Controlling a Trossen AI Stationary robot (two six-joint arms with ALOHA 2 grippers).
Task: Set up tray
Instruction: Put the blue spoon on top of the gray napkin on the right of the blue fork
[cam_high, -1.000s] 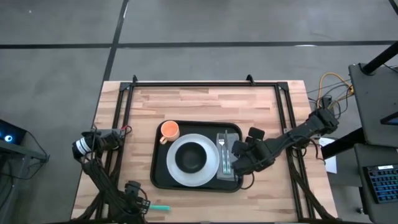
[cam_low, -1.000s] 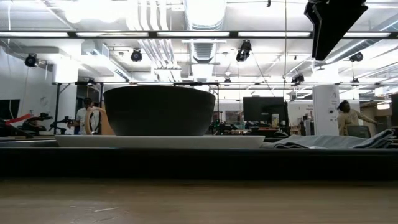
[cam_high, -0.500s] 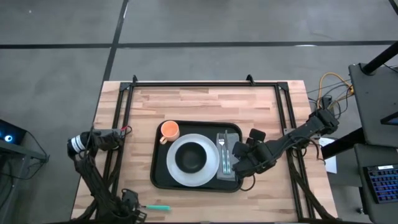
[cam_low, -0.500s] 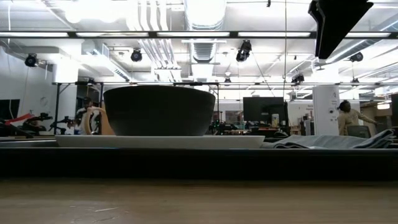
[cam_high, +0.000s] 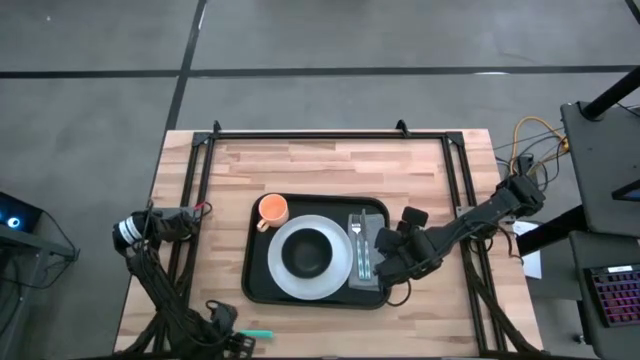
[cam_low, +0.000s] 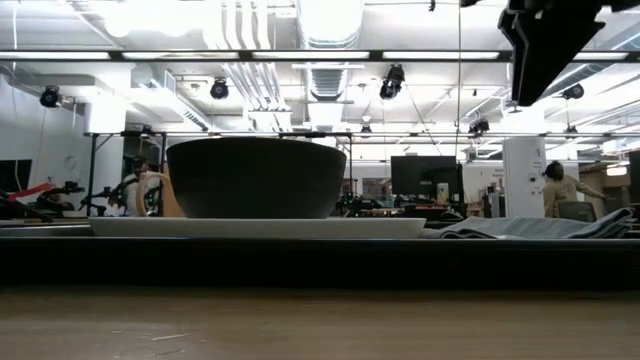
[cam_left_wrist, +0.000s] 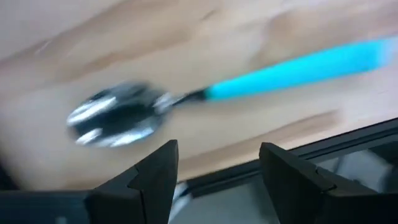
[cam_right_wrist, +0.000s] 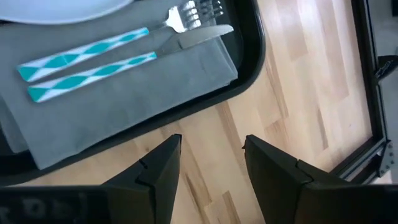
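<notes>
The black tray (cam_high: 256, 285) lies mid-table. On it stand a white plate (cam_high: 283, 268) with a dark bowl (cam_high: 308, 254) and an orange cup (cam_high: 272, 209). A grey napkin (cam_right_wrist: 124, 109) carries a teal-handled fork (cam_right_wrist: 87, 48) and knife (cam_right_wrist: 99, 73). A teal-handled spoon (cam_left_wrist: 249, 78) lies flat on the wood near the table's near edge (cam_high: 258, 333), outside the tray. My left gripper (cam_high: 230, 324) hovers open just left of the spoon, with its fingers (cam_left_wrist: 152, 177) above the wood short of it. My right gripper (cam_high: 390, 268) hangs open over the wood beside the middle of the tray's right edge.
Black frame rails (cam_high: 195, 200) run along the table's left, far and right sides. Bare wood lies around the tray (cam_high: 330, 170). In the low view the tray's rim (cam_low: 320, 262) spans the width, with the bowl (cam_low: 255, 178) and plate above it, and people stand in the room behind.
My left gripper has moved toward the table's near edge and then a little right, toward the spoon. The spoon has stayed where it was. My right gripper has hardly moved.
</notes>
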